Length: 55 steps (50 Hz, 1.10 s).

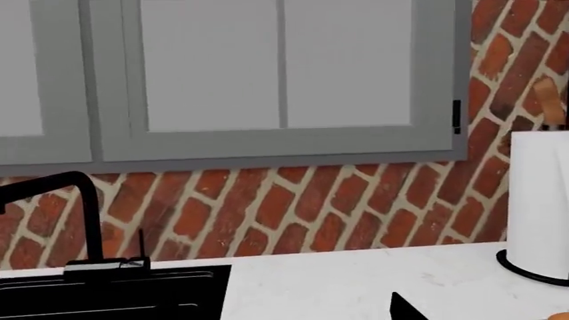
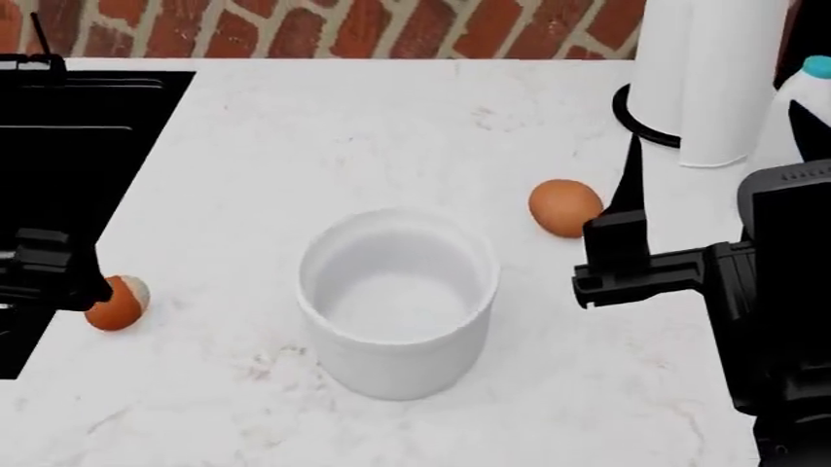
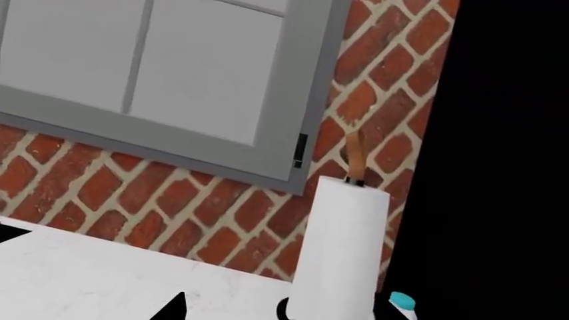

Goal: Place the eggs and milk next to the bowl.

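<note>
Right tool [image 2: 624, 243] state unclear, plain egg [image 2: 565, 207] just beside, bowl [image 2: 397, 302] left of it.

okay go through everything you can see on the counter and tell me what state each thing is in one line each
bowl: upright, empty.
plain egg: lying on the counter, right of the bowl, apart from it.
white-patched egg: lying near the sink edge, left of the bowl.
milk: upright, capped, mostly hidden.
paper-towel roll: upright on its base.
right gripper: holding nothing visible; open or shut unclear.
</note>
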Available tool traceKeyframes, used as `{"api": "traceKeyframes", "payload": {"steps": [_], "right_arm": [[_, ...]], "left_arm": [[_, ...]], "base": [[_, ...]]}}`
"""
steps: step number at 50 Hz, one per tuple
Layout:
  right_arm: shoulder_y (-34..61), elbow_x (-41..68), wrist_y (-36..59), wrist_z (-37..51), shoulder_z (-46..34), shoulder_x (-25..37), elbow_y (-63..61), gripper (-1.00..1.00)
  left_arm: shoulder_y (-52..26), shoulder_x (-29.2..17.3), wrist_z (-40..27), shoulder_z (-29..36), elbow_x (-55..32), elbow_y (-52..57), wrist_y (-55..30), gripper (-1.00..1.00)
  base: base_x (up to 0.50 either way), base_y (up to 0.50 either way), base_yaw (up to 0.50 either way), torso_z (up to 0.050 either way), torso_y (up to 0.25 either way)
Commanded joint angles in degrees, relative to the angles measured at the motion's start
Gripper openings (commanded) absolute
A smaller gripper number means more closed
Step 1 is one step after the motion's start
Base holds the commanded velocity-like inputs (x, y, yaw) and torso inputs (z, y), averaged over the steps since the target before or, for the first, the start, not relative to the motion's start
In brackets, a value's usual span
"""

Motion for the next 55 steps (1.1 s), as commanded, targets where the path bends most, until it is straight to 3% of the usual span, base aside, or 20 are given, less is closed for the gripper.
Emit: {"api": "traceKeyframes", "payload": {"steps": [1,19,42,55], "right_arm": [[0.2,-0.8,0.3,-1.1,1.1,-1.0,-0.5,1.0],[0.8,-0.6,0.6,-1.1,0.4,-0.8,-1.1,1.0],[0.5,-0.4,-0.2,-1.3,0.4,-0.6,-1.3,1.0],[0.5,-0.3,-0.6,-1.3,0.2,-0.5,-1.1,1.0]], "left_arm": [[0.0,1.0,1.6,-1.4,0.9,-0.8,1.1,1.0],[0.6,0.6,1.5,-2.1,0.1,-0.2,1.5,1.0],[-0.2,1.3,0.0,-4.2,-3.3,-0.7,-0.9,1.0],[-0.3,1.4,-0.3,-4.3,-4.1,-0.4,-1.4,1.0]], "base": [[0.4,-0.05,0.0,0.0,0.0],[0.4,-0.01,0.0,0.0,0.001],[0.0,0.0,0.0,0.0,0.0],[0.0,0.0,0.0,0.0,-0.162]]}}
